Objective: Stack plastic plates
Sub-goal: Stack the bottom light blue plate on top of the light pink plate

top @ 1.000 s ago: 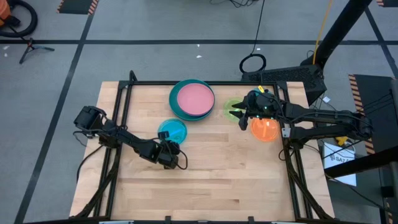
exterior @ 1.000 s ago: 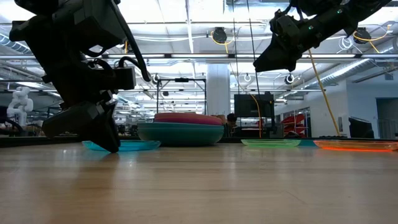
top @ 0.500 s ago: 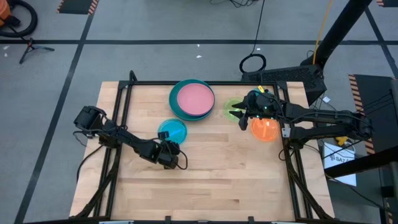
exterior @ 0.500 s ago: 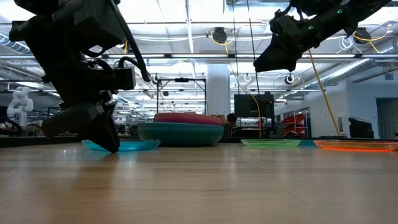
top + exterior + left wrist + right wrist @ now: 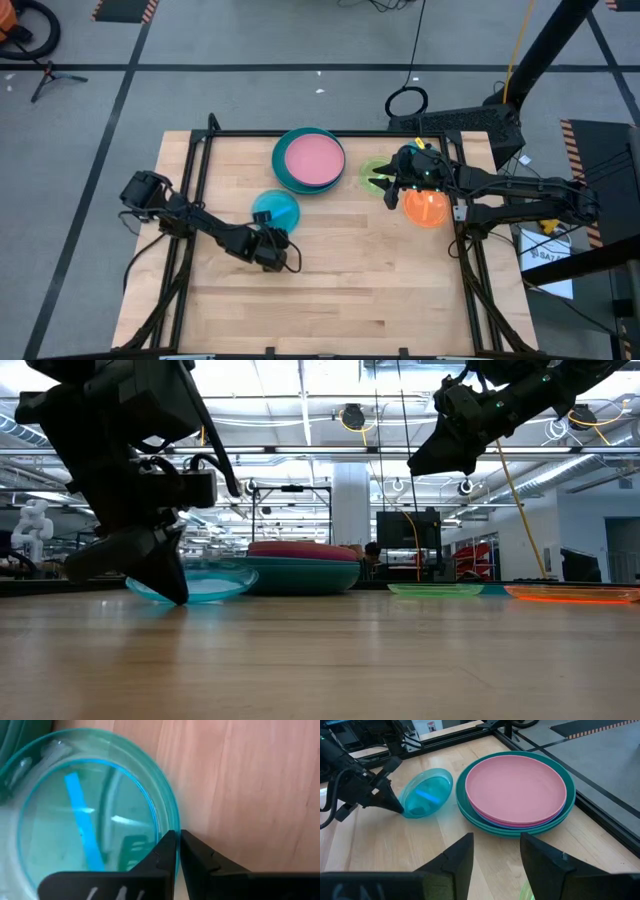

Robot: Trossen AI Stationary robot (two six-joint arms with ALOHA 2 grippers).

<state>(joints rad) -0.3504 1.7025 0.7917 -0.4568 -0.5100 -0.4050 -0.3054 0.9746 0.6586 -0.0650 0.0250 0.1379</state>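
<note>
A small translucent cyan plate (image 5: 277,209) sits tipped on the wooden table, just in front of the stack of large plates (image 5: 308,160). The stack has a pale pink plate (image 5: 515,787) on top and a teal one (image 5: 570,802) at the bottom. My left gripper (image 5: 177,845) is shut on the cyan plate's near rim. My right gripper (image 5: 496,860) hangs open and high over the table's far right. It is above a lime-green plate (image 5: 373,175) and an orange plate (image 5: 427,208), both lying flat. My left gripper pinches the cyan plate's near rim (image 5: 174,826), one finger (image 5: 162,852) inside the plate and the other (image 5: 197,857) outside it. The fingers slant down from the table's near left. The held edge is low by the table, and the plate's opposite side (image 5: 422,814) is raised.
A black frame rail (image 5: 200,165) runs round the table's edges. The near half of the wooden table (image 5: 350,290) is bare wood. The large stack stands a short way beyond the cyan plate.
My left gripper has shut on the cyan plate's near rim. The plate, flat on the table before, has tipped up at its far side while its held edge has stayed down.
</note>
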